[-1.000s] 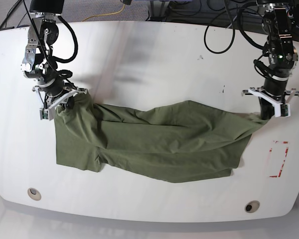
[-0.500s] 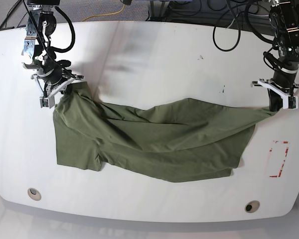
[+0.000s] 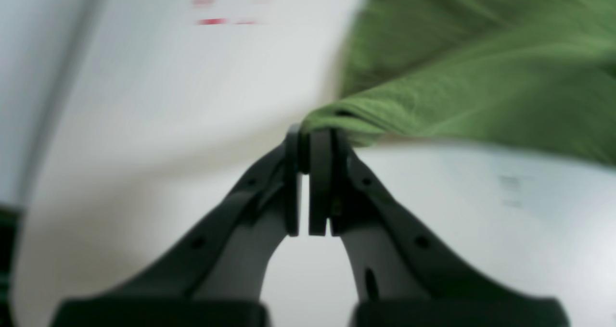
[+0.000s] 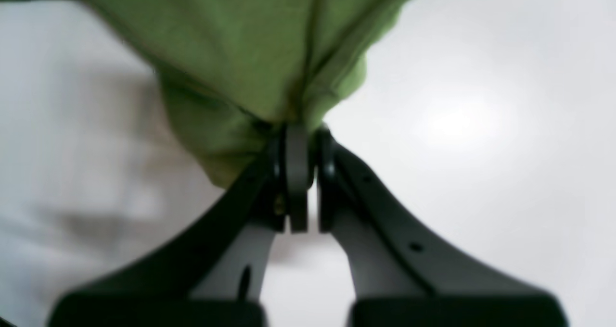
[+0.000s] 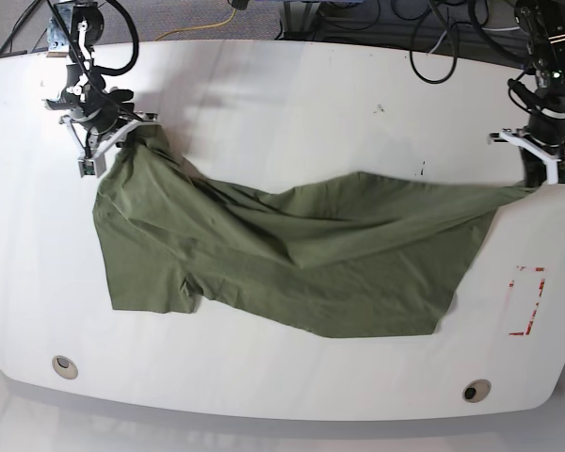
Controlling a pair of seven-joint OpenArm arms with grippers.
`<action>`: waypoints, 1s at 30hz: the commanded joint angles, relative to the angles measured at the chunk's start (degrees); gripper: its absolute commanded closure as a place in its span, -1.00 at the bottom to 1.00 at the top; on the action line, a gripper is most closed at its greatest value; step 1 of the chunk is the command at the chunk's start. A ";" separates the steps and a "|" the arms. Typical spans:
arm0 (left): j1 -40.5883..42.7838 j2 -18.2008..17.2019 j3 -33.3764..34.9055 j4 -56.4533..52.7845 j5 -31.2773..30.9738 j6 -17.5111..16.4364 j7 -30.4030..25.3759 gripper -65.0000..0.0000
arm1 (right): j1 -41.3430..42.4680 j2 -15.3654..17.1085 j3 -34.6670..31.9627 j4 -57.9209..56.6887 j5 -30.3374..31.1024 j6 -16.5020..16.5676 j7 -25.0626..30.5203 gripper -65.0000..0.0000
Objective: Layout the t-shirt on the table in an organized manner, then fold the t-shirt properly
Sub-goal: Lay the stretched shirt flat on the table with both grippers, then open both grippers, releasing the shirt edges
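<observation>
The white worktop [image 5: 292, 94] takes up most of the room in front of me, with a red dashed rectangle [image 5: 525, 301] near one corner and two round grommet holes [image 5: 64, 365] along the near edge. Spread across its middle is the olive t-shirt [image 5: 292, 254], mostly lying on the surface but pulled up at two far corners. A second ago both arms were closer in and the cloth sagged between them in a rumpled band. Now they have drawn apart and away toward the far edge, and the fabric has stretched wider and flatter, with long creases running between the two held corners. I'd judge this is still the laying-out step, nearly ready for setting down and smoothing; no fold has begun. The left gripper [image 3: 310, 142] has its jaws clamped on a bunched corner of the shirt, and the right gripper [image 4: 303, 134] has its jaws pinched on another gathered corner.
</observation>
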 commanded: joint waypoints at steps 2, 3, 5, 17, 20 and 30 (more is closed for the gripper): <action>-0.16 -2.41 -1.67 1.18 -0.41 -1.63 -0.95 1.00 | -0.56 1.81 0.75 0.87 -0.03 0.04 0.86 1.00; -0.16 -3.03 -2.20 1.18 -0.41 -2.25 0.45 1.00 | -0.65 2.86 0.57 0.87 0.06 0.04 0.86 1.00; -0.43 -3.56 -2.99 1.18 -0.41 -3.04 2.30 1.00 | -1.00 3.57 0.57 0.87 0.06 0.04 0.86 1.00; -0.07 -3.29 -5.36 1.36 -0.24 -8.93 5.11 1.00 | -3.46 4.44 0.40 0.87 0.15 0.04 0.86 1.00; 1.33 -3.29 -5.45 1.36 -0.24 -8.93 5.11 0.99 | -4.17 4.36 0.40 0.87 0.15 0.04 0.86 1.00; 5.90 -3.56 -5.45 1.36 -0.24 -9.10 5.11 0.67 | -6.28 4.27 0.49 1.05 0.50 0.04 0.86 0.35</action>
